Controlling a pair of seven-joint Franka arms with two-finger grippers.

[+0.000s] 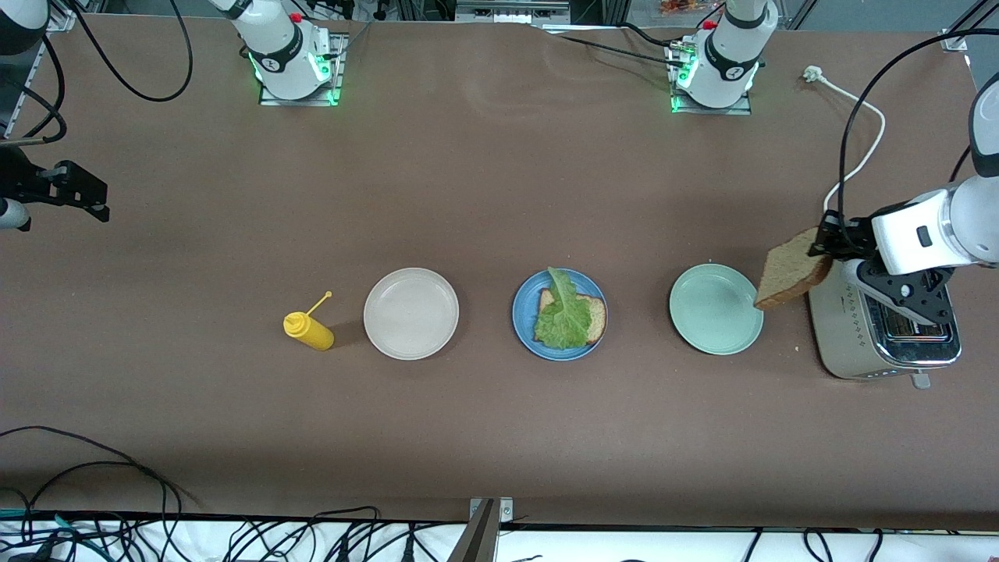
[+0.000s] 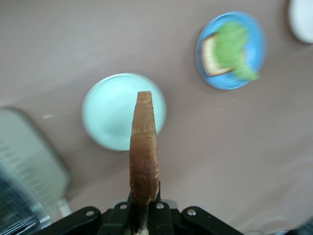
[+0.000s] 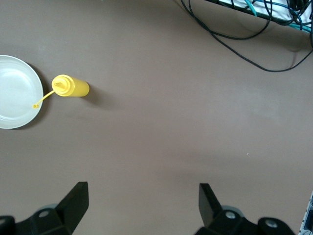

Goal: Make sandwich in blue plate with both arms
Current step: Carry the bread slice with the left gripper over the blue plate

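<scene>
Front view: blue plate (image 1: 559, 314) sits mid-counter (image 1: 499, 195), holding one bread slice (image 1: 596, 316) with a lettuce leaf (image 1: 563, 312) laid over it, so the base of the sandwich looks built and only the top slice is missing. Beige plate (image 1: 411, 314) at its 9 o'clock, bare; yellow bottle (image 1: 309, 330) at 9 o'clock of that. Green plate (image 1: 716, 309) at 3 o'clock of the blue plate, bare. Toaster (image 1: 882, 332) at 3 o'clock of the green plate, white cord (image 1: 858, 133) running up to 12 o'clock. Left tool (image 1: 819, 242) is up over the gap between toaster and green plate, clamped on the second slice (image 1: 794, 268), pinched at one edge so the slice hangs free, likely ready to carry to the blue plate. Right tool (image 1: 74, 191) waits at the right arm's end of the counter.

Left wrist view: second slice (image 2: 144, 152) seen edge-on, upright between the shut-in fingers; green plate (image 2: 110, 110) below it, blue plate (image 2: 231, 50) with lettuce (image 2: 234, 51) over bread (image 2: 211, 55) farther off, toaster (image 2: 29, 161) at the frame edge.

Right wrist view: right tool (image 3: 142, 205) has fingers (image 3: 76, 200) wide apart, nothing between, over bare counter; bottle (image 3: 71, 87) and beige plate (image 3: 17, 92) visible, cables (image 3: 244, 24) along the edge.

No readable brand or writing; small marks on the toaster are too tiny to read.
</scene>
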